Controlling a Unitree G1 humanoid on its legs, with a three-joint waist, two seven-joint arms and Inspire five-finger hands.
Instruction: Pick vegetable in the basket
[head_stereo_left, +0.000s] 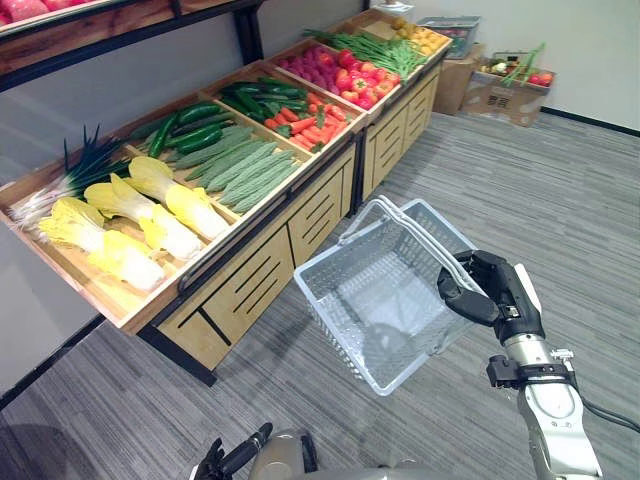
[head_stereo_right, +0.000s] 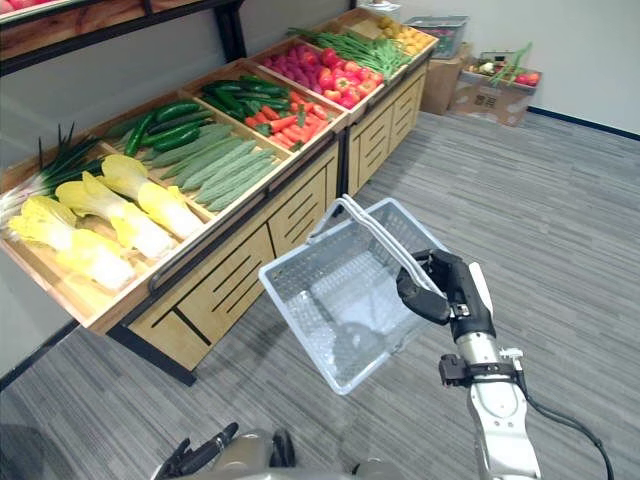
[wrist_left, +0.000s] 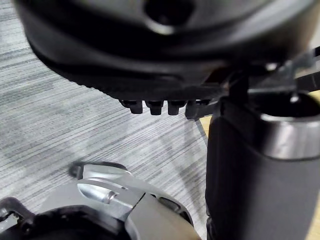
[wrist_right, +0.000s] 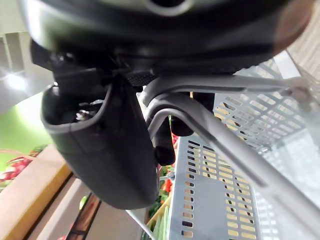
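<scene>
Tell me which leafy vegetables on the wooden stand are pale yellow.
The napa cabbages, lying in the end compartment nearest the robot: white stalks with yellow leaves. The spring onions behind them are dark green.

Stand (head_stereo_left: 250, 285) runs along the left, from near-left away to far-right. An upper shelf (head_stereo_left: 90, 30) hangs over its near end.

Compartments, nearest first:
- cabbages (head_stereo_left: 130, 215), with scallions (head_stereo_left: 80, 170) behind them at the wall side
- gourds (head_stereo_left: 240, 165) at the front, cucumbers (head_stereo_left: 190, 125) behind
- carrots (head_stereo_left: 310, 125) at the front
- peppers (head_stereo_left: 360, 82)
- beans (head_stereo_left: 385, 50) (the far end beyond them is too small to tell)

Boxes (head_stereo_left: 510, 90) sit on the floor past the stand's far end.

Basket (head_stereo_left: 345, 310) is right of the stand, before its near cabinet, tilted and off the floor. Its handles are up on its right side, inside the curled right hand (head_stereo_left: 490, 290). Left hand (head_stereo_left: 235, 458) is low and nearest, left of the basket and apart from it.
</scene>
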